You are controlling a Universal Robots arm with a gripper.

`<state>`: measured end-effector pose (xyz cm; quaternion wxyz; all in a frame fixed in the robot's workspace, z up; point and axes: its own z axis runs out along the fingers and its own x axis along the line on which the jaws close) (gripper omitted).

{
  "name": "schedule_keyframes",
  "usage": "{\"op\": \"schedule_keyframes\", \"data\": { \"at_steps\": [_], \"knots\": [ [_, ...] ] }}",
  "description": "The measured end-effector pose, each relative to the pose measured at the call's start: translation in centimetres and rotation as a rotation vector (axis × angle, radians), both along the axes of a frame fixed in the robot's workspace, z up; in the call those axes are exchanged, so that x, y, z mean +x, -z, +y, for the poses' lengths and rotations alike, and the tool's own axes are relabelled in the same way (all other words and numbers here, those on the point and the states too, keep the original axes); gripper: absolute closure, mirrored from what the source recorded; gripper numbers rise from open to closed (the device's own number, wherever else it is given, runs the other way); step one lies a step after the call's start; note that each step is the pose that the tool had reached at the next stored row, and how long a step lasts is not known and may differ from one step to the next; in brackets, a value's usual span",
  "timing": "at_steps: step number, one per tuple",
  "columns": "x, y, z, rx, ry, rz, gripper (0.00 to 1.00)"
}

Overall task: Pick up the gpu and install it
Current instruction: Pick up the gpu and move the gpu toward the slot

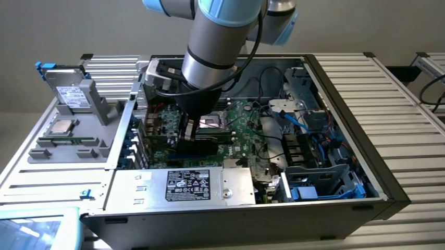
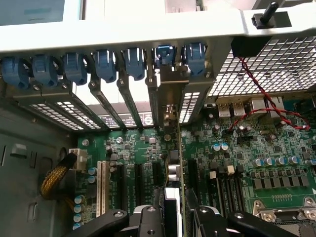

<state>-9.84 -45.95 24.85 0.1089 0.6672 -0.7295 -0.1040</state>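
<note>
The gripper (image 2: 174, 213) is half closed on the thin green gpu card (image 2: 178, 148). The card stands upright, edge-on between its fingers, just above the large green motherboard (image 2: 237, 163) inside the open grey computer case (image 1: 389, 187).

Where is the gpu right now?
In the wrist view, the gpu is held edge-on in the gripper, over the expansion slots of the motherboard.

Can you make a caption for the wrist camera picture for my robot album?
Black metal claw grips the thin green gpu card edge-on above the big green motherboard.
</note>
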Motion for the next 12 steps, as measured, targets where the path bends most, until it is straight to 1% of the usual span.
{"op": "schedule_keyframes", "data": {
  "at_steps": [12],
  "knots": [
    [-0.19, 0.06, 0.00, -0.0002, 0.000, 0.0001, 0.72]
  ]
}}
